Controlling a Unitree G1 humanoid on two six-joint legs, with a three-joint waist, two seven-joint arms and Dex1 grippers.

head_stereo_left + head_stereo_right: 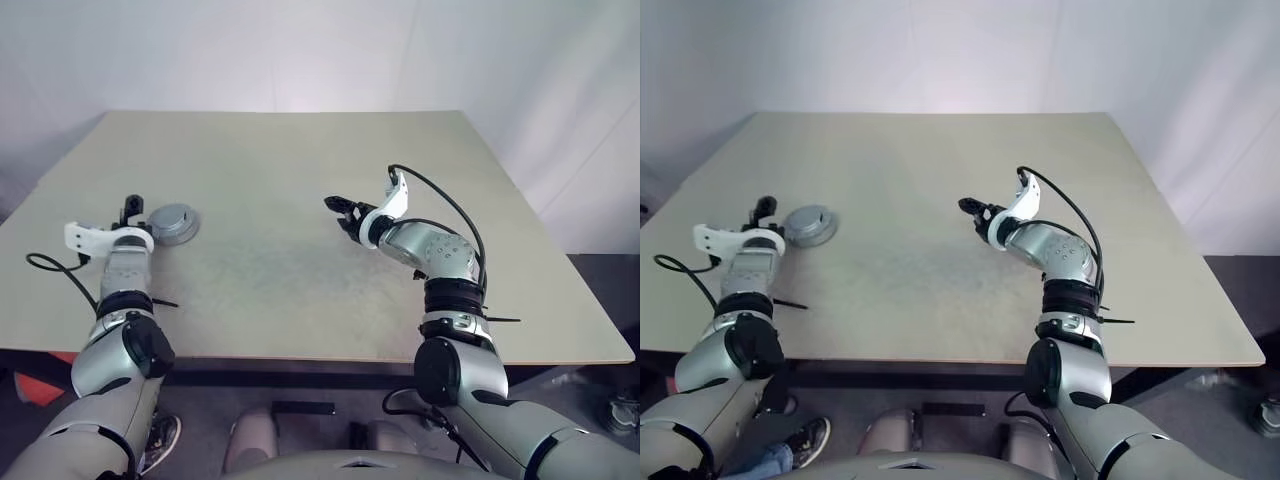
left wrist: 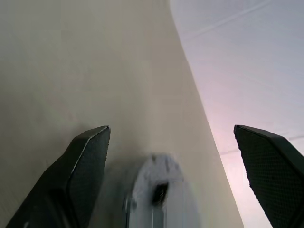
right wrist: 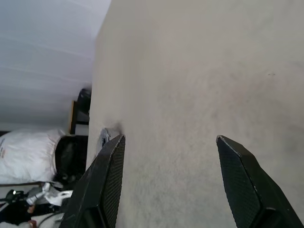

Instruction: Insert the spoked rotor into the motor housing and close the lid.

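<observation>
Left eye view is showing a round grey assembly, the motor housing (image 1: 175,223) with the lid (image 1: 172,216) sitting closed on top of it, resting on the pale table (image 1: 300,170) near the table's left side. From this angle the spoked rotor cannot be made out, since the lid is covering the housing. The left gripper (image 1: 131,208) is hovering just beside the housing, on its left, with no contact visible between them. Its two black fingers (image 2: 88,161) are standing spread wide in the left wrist view, with nothing pinched between them, and a blurred pale round shape, apparently the housing, is sitting low between them in that view. The right gripper (image 1: 343,212) is hanging over the middle of the table, well apart from the housing, and is pointing toward the left side. Its fingers (image 3: 107,180) are also standing apart in the right wrist view, framing bare tabletop and gripping nothing. A black cable (image 1: 440,200) is looping over the right forearm, and another cable is trailing off the left wrist toward the table's near edge.
</observation>
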